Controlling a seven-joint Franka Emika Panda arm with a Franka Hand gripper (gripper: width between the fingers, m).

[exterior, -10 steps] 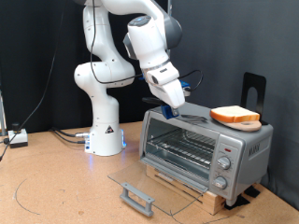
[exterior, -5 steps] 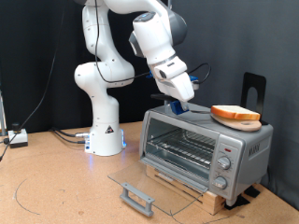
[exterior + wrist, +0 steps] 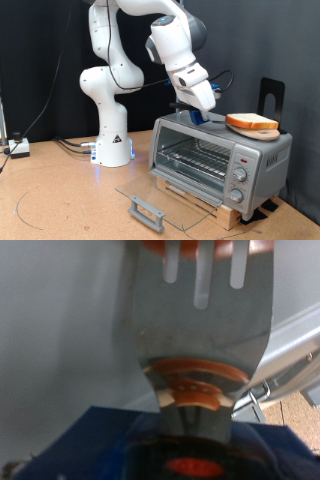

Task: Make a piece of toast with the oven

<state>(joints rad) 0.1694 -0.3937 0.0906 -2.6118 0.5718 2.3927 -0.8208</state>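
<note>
1. The fingers [image 3: 208, 117] pinch a slotted spatula [image 3: 200, 330] above the oven [image 3: 218, 157].
2. The piece of toast [image 3: 251, 123] lies on the oven's top, near the spatula.
3. The oven door [image 3: 165, 196] hangs open over the bench [image 3: 60, 200].

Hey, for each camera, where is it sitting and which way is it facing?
Exterior view: off the arm, above the bench, facing the open oven, toast on its roof; whole arm and hand show.
Wrist view: on the hand, looking along a slotted spatula; no fingers clearly visible.
Shared: the oven top, toast's edge.
</note>
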